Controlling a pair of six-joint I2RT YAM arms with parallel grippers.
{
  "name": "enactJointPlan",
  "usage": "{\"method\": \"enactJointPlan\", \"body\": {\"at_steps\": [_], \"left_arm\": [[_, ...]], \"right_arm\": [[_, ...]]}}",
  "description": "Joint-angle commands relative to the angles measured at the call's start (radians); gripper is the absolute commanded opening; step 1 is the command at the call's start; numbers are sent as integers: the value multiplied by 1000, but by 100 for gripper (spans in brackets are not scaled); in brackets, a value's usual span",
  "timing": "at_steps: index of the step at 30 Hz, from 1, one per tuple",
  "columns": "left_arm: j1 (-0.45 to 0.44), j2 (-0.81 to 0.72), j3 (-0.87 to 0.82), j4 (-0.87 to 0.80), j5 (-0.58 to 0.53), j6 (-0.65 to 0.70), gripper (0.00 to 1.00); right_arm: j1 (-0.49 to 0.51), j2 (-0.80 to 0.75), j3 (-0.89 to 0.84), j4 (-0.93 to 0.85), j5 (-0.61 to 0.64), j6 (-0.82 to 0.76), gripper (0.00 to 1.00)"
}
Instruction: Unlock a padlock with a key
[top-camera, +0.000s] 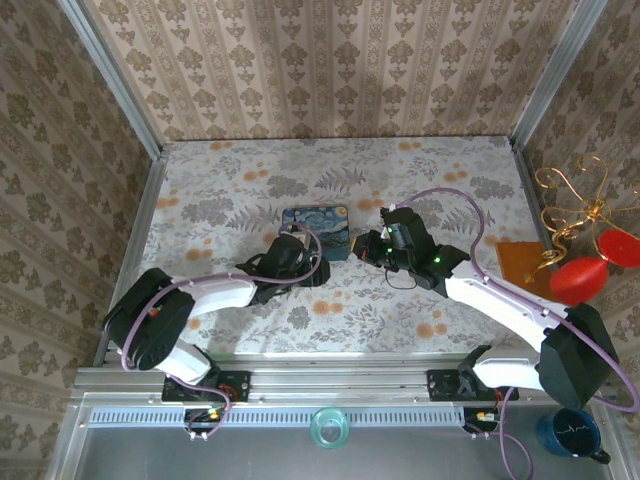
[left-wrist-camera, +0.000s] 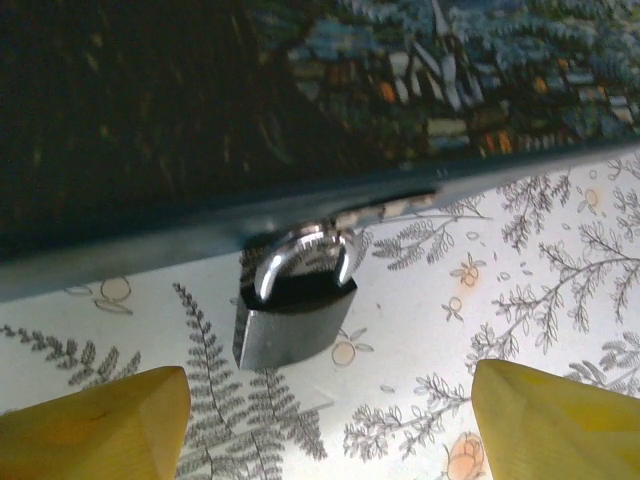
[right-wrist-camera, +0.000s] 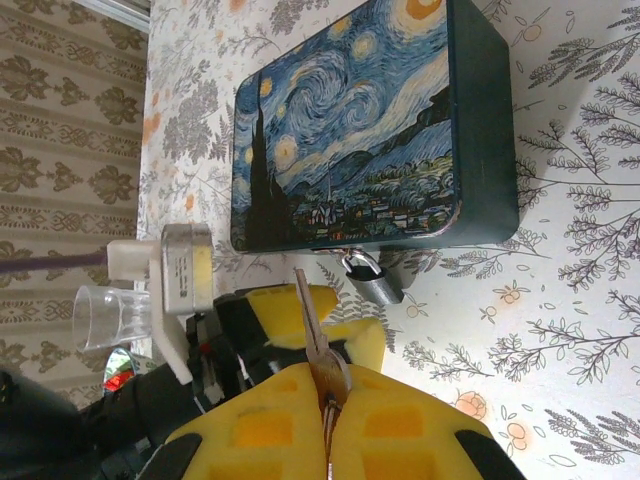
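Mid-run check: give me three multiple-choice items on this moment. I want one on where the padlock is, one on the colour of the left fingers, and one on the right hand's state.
1. The padlock is:
A. on the latch at the box's side
B. on top of the lid
C. at the far edge

2. The fingers of the left hand are:
A. red
B. yellow
C. green

3. The right hand is:
A. open and empty
B. shut on the padlock
C. shut on the key

Answers:
1 A: the left wrist view shows the padlock hanging by its shackle from the box's latch.
2 B: both tips flanking the padlock are yellow.
3 C: the key's blade sticks out from between the closed fingers.
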Motion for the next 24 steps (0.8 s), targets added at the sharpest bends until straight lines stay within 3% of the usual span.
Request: {"method": "enactJointPlan", "body": {"at_steps": [1,24], "left_arm": [[8,30,49,7,2,26,74],[31,151,71,42,-4,-41,49]], "right_arm": [[6,-22,-12,-10,-2,11,0],[6,-4,26,-45,-17,11,0]]}}
